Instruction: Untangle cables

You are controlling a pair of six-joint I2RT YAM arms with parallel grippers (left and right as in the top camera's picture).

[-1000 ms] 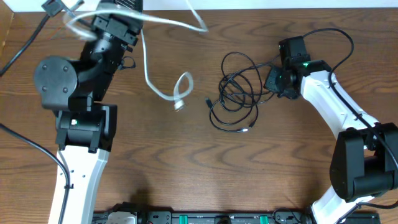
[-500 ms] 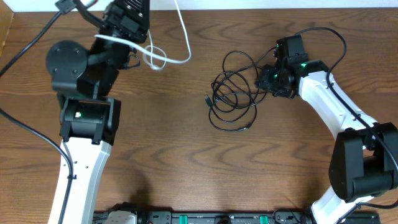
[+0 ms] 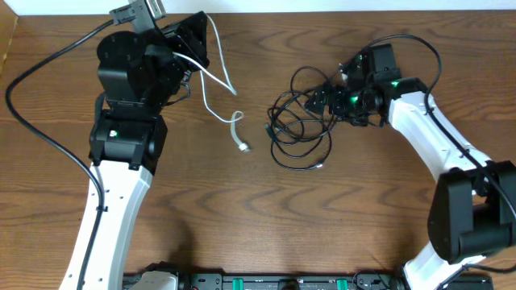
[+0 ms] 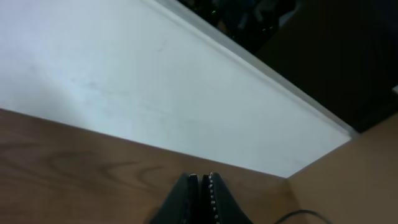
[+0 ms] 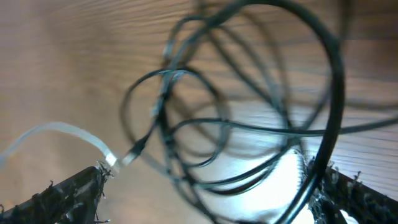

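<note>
Black cables (image 3: 292, 114) lying tangled on the counter (image 3: 242, 217), right fingers (image 5: 62, 196) standing wide apart around their loops, white cable (image 3: 235, 119) hanging well apart from them, left fingers (image 4: 215, 202) pressing together, pinching it.

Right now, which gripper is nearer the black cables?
Right. The right gripper sits at the right edge of the black cables, jaws open around strands; the left gripper is well off to their left, past the white cable.

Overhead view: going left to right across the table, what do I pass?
left arm → white cable → black cables → right arm
</note>
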